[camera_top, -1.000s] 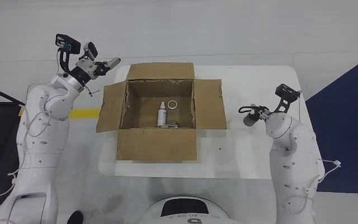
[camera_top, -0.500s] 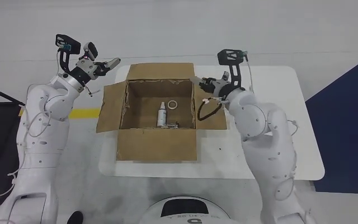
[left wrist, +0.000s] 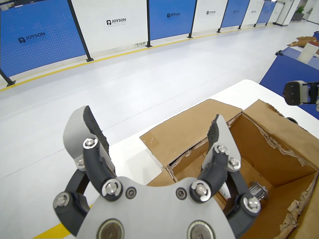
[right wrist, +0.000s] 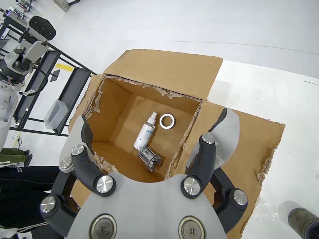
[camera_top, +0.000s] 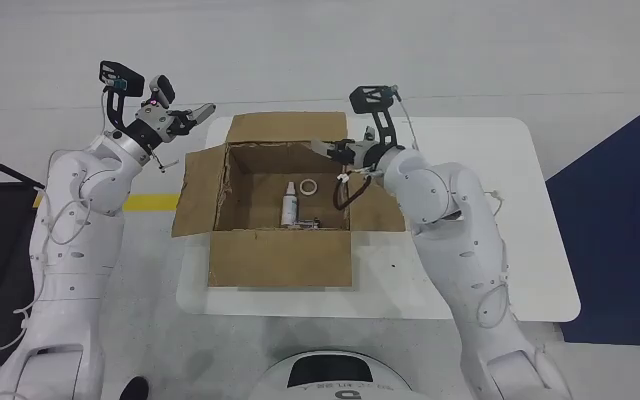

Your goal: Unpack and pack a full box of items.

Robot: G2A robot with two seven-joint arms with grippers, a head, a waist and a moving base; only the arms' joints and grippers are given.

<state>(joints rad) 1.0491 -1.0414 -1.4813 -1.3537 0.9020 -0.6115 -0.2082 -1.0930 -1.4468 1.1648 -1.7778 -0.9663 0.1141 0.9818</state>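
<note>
Top view, to begin: where do we find the open brown cardboard box (camera_top: 280,260)?

On the left half of the white table (camera_top: 535,220), all four flaps folded out. On its floor lies the white plastic spray bottle (camera_top: 290,208).

Which way does it point?

Its long axis runs from the near wall to the far wall, nozzle toward the far side, away from us. A flat metal ring (camera_top: 310,187) lies just beside the nozzle. A ribbed metal cylinder (right wrist: 150,158) lies on its side by the bottle's base, close to the near wall.

And the grippers?

The right gripper (camera_top: 335,155) hovers above the box's far right corner, fingers spread, nothing between them. The left gripper (camera_top: 200,113) hangs by the table's far left corner, beyond the left flap, fingers likewise apart and empty.

What can we not make out?

In the left wrist view one finger covers most of the bottle. In the right wrist view a dark cylinder (right wrist: 302,221) on the table is cut off by the frame edge; we cannot tell what it is.
</note>
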